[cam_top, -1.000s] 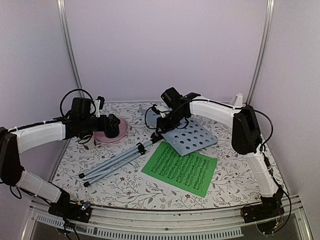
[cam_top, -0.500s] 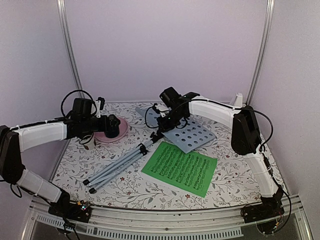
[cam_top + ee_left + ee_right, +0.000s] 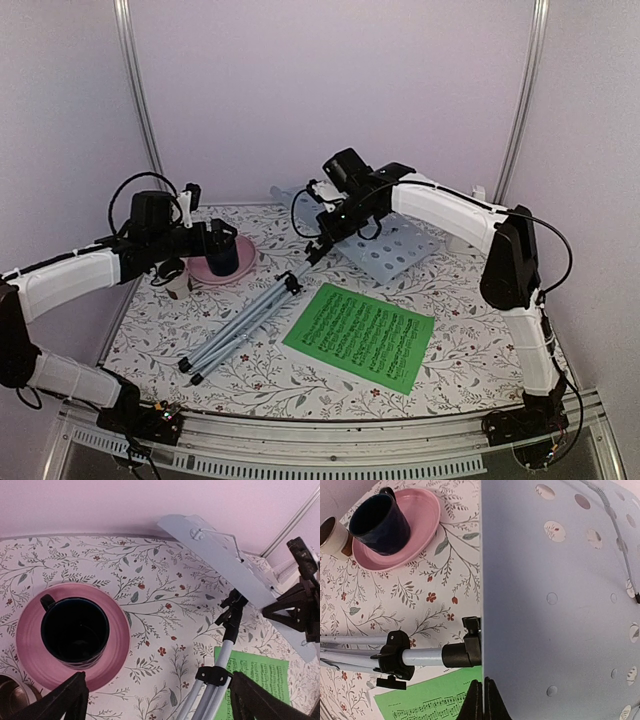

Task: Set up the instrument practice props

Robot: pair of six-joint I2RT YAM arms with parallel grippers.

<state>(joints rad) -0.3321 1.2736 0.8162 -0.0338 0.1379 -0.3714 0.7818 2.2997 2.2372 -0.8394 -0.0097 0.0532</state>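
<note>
Right claw (image 3: 483, 689): in its own wrist view we see it pinched shut on the edge of the desk (image 3: 560, 605). The top view hides that grip.
Left claw (image 3: 157, 685): fingers spread wide, holding nothing, above the dark blue cup (image 3: 75, 630) on the pink plate (image 3: 114, 655).
Music stand (image 3: 250, 320): legs folded with the feet on the table (image 3: 455, 300) and the desk end tilted up.
Green sheet (image 3: 362, 336): flat on the table, just beside the legs.

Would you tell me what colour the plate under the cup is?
Pink; the plate shows best in the left wrist view.
</note>
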